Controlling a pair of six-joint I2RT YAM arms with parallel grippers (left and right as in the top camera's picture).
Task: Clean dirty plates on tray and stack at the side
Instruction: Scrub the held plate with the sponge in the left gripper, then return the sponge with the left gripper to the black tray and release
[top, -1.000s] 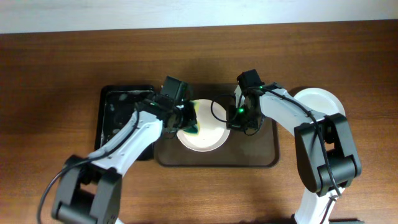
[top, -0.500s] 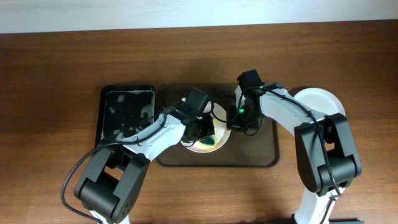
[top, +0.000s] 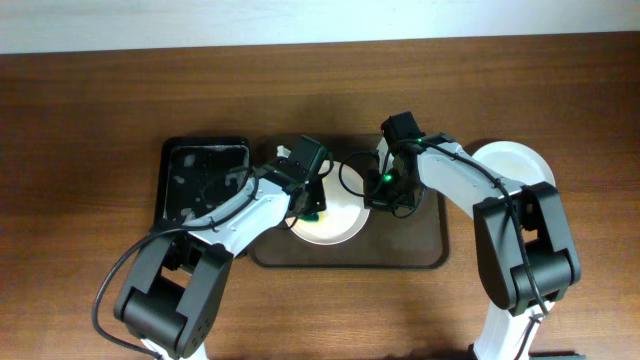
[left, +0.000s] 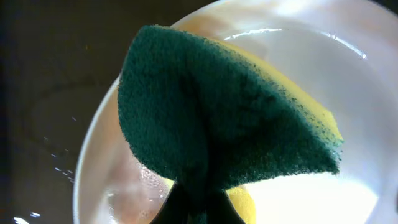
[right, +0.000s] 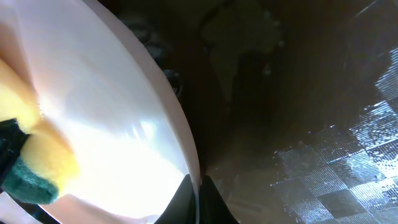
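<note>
A pinkish-white plate (top: 338, 218) lies on the dark brown tray (top: 420, 245). My left gripper (top: 311, 203) is shut on a green-and-yellow sponge (top: 314, 212) and presses it onto the plate's left part. In the left wrist view the sponge (left: 224, 106) covers much of the wet plate (left: 354, 74), which shows a faint reddish film at its left. My right gripper (top: 379, 196) is shut on the plate's right rim; in the right wrist view its fingertips (right: 186, 202) pinch the thin edge of the plate (right: 106, 118). A white plate (top: 515, 165) sits on the table right of the tray.
A smaller black tray (top: 205, 150), wet inside, stands left of the brown tray. The brown tray's floor (right: 298, 93) is wet and shiny beside the held plate. Bare wooden table (top: 90, 120) surrounds both trays.
My left gripper swept the sponge from the plate's left rim down across its middle, then back up to the left part. The right gripper has stayed put on the rim.
</note>
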